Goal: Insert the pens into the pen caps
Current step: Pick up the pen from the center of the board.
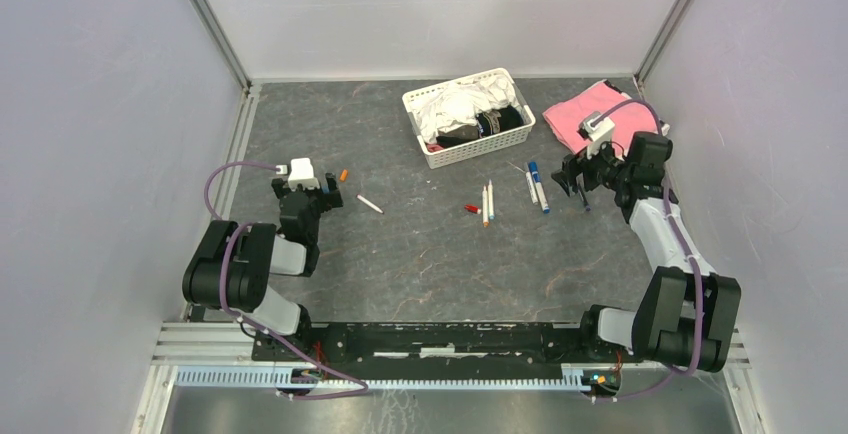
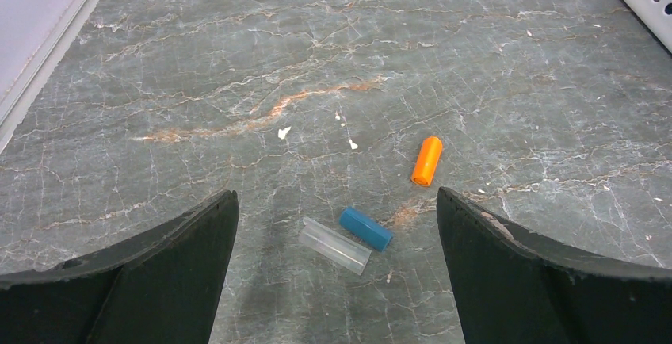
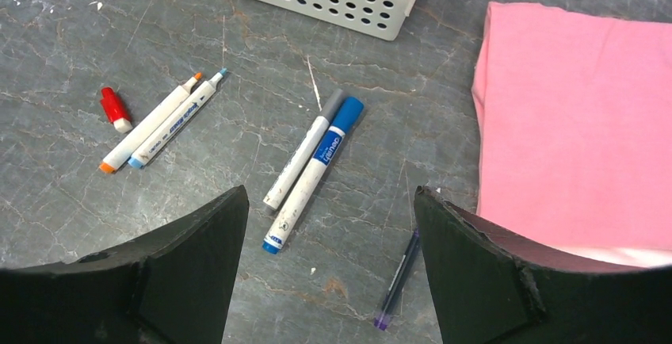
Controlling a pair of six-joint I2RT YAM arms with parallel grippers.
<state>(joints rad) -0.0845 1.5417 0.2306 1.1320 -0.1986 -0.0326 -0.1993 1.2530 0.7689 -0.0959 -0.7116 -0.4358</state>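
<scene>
My left gripper (image 2: 335, 193) is open and empty above the table, over a blue cap (image 2: 366, 228) and a clear cap (image 2: 334, 245) lying side by side. An orange cap (image 2: 427, 161) lies just beyond them; it also shows in the top view (image 1: 343, 175). My right gripper (image 3: 330, 191) is open and empty over a grey-capped pen (image 3: 303, 148), a blue-capped pen (image 3: 315, 173) and a dark navy pen (image 3: 398, 279). Farther left lie an orange-ended pen (image 3: 150, 134), a blue-ended pen (image 3: 178, 122) and a red cap (image 3: 115, 109). A red-tipped white pen (image 1: 370, 204) lies near my left gripper (image 1: 328, 194).
A white perforated basket (image 1: 425, 144) holding cloths stands at the back centre. A pink cloth (image 1: 575, 119) lies at the back right, close behind my right gripper (image 1: 570, 179). A thin pale vein in the table top runs above the blue-capped pen. Grey walls enclose the table.
</scene>
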